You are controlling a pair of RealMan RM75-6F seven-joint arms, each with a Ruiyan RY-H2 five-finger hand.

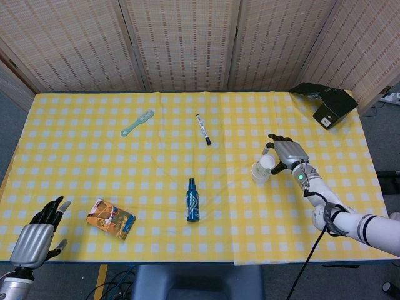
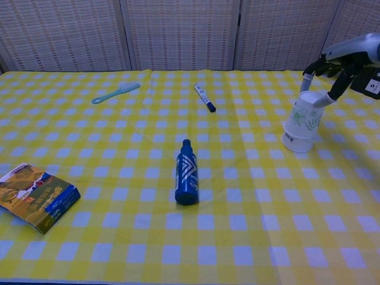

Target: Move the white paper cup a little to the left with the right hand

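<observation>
At the bottom left corner of the head view we see our left hand (image 1: 34, 240) low at the near edge of the table (image 1: 81, 162), its fingers spread and holding nothing. Just beyond it, toward the lower left of the frame, lies a small carton (image 1: 110, 218) with an orange front, flat on the yellow checked cloth. Near the centre a blue bottle (image 1: 192, 200) lies on its side, its cap pointing away from us.

Right of centre we find the white paper cup (image 2: 302, 123), upside down with its wide rim toward the cloth; in the chest view it leans to the right, lifting off a second cup beneath it. Our right hand (image 1: 286, 155) is at the cup's upper end, with fingertips (image 2: 306, 81) on either side of the cup's base, so we grip the cup there.

Farther back, in the upper middle, a marker (image 1: 203, 129) lies on the cloth, and up and to the left of it a pale green brush (image 1: 137, 122). At the far right corner of the table sits a black box (image 1: 325, 100).
</observation>
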